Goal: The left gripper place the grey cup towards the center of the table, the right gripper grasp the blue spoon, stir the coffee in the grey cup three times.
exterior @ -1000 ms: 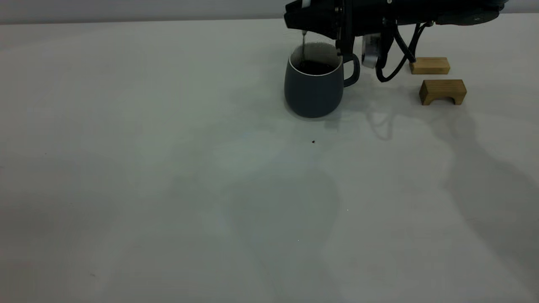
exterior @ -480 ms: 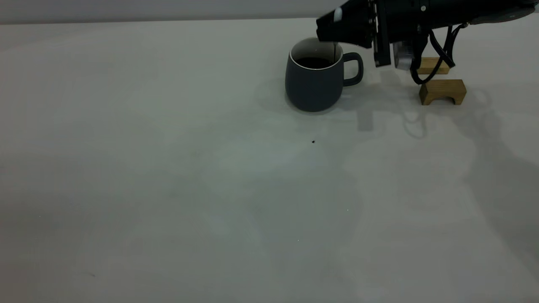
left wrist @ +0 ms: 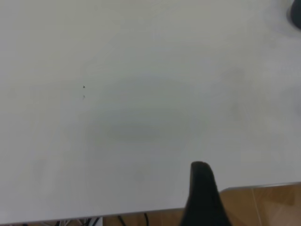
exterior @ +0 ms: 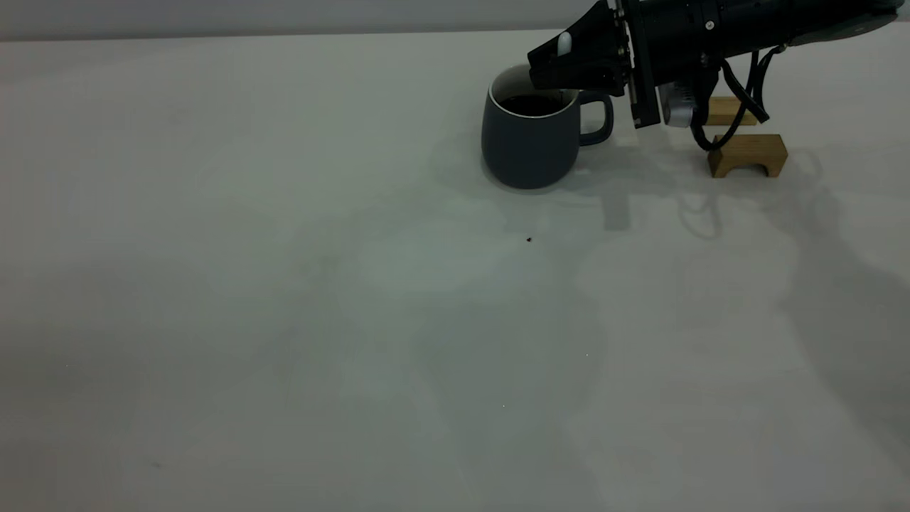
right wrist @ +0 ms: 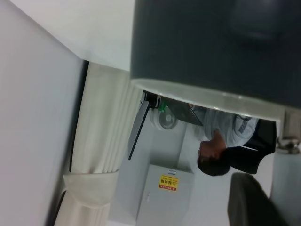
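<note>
The grey cup (exterior: 530,142) stands upright at the back of the table (exterior: 284,284), right of centre, its handle pointing right. Dark coffee (exterior: 532,105) fills it. My right gripper (exterior: 561,70) hovers over the cup's right rim, shut on the blue spoon (exterior: 564,43), whose pale handle end pokes out above the fingers; its bowl is hidden. In the right wrist view the cup's wall (right wrist: 211,42) sits close, with the spoon (right wrist: 288,183) beside one finger (right wrist: 251,202). Of the left gripper, only one black finger (left wrist: 202,188) shows, over the table's edge.
Two tan wooden blocks (exterior: 746,153) (exterior: 725,110) sit right of the cup, under the right arm's cable. A tiny dark speck (exterior: 529,239) lies in front of the cup. A person (right wrist: 225,150) shows far off in the right wrist view.
The right gripper swung from above the cup's left side to its right rim, carrying the spoon across the coffee. The cup shifted slightly back.
</note>
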Tool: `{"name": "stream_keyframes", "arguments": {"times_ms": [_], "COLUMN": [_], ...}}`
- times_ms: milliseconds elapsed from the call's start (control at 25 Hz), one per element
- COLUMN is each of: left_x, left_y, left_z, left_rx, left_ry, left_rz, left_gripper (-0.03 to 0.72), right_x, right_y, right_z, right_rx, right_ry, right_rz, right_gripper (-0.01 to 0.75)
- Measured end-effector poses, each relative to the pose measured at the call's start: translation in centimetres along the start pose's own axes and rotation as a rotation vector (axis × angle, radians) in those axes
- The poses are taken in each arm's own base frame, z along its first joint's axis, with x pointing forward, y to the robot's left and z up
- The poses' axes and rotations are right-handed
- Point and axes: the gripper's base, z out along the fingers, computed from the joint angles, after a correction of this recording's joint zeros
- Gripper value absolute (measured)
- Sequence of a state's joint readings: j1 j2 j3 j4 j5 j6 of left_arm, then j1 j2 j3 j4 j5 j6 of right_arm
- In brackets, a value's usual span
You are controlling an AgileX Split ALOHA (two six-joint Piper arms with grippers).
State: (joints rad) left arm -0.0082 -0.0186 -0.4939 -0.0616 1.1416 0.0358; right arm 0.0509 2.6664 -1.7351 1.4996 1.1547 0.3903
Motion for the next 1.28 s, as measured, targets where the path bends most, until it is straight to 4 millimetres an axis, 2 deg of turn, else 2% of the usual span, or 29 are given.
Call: {"name": "stream_keyframes", "arguments": {"times_ms": [120,200,320,440,520,600,760,1000,1120,1280], "left_x": [0.0,0.0,0.0,0.0,0.0,0.0,0.0,0.0,0.0,0.0], "left_y": [0.0,0.0,0.0,0.0,0.0,0.0,0.0,0.0,0.0,0.0], "left_z": [0.0,0.0,0.0,0.0,0.0,0.0,0.0,0.0,0.0,0.0], "left_rx": [0.0,0.0,0.0,0.0,0.0,0.0,0.0,0.0,0.0,0.0], "left_ry": [0.0,0.0,0.0,0.0,0.0,0.0,0.0,0.0,0.0,0.0], "left_rz": [0.0,0.0,0.0,0.0,0.0,0.0,0.0,0.0,0.0,0.0], "left_gripper": [0.585,0.585,0.585,0.585,0.585,0.585,0.585,0.585,0.585,0.585], "right_x": [-0.1,-0.1,-0.2,0.0,0.7,1.9,5.5,11.8,15.9,23.4], "right_y": [-0.1,-0.2,-0.5,-0.8,-0.9,-0.7,0.8,2.6,3.2,3.6], "right_z": [0.1,0.1,0.2,0.7,0.9,1.0,0.4,-1.8,-3.3,-5.8], "right_rx": [0.001,0.007,0.033,0.08,0.12,0.16,0.199,0.318,0.41,0.461], "right_ry": [0.009,0.006,-0.003,-0.012,-0.015,-0.015,-0.013,-0.044,-0.078,-0.132], "right_rz": [0.005,0.004,-0.02,-0.119,-0.226,-0.372,-0.625,-1.035,-1.245,-1.486], "right_gripper": [0.131,0.191,0.38,0.569,0.663,0.712,0.701,0.548,0.465,0.365]}}
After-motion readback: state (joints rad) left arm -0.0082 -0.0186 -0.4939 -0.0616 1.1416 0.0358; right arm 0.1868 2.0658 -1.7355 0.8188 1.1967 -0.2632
